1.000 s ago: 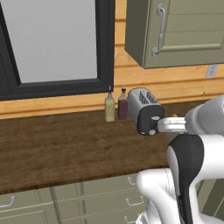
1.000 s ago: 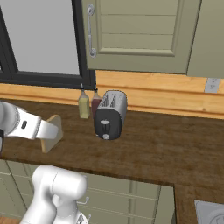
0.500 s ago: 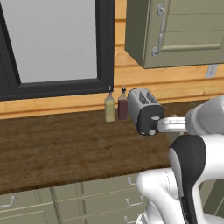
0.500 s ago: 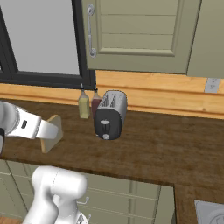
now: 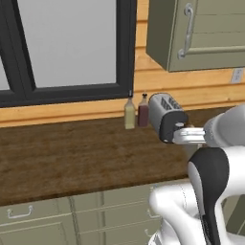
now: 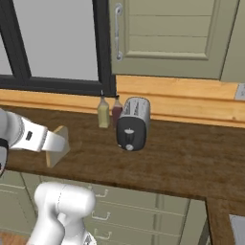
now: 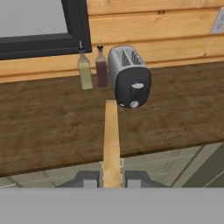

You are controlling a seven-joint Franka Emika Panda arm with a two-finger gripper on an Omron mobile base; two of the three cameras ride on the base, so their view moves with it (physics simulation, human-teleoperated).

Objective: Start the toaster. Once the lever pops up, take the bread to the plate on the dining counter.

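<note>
We've got the gripper (image 7: 111,178) pinching the bread (image 7: 111,135) edge-on, held out over the counter (image 7: 43,131) in front of the toaster (image 7: 129,78), probably for carrying it to the plate.

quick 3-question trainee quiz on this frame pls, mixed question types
1. True or false: the gripper is shut on the bread.
2. What stands right beside the toaster, toward the window? A) two bottles B) a blue dish C) a microwave
3. Fill in: in the hand view the slice is seen ___-on, pointing toward the toaster.

Key: 1 true; 2 A, an olive bottle and a dark red bottle; 3 edge.
</note>
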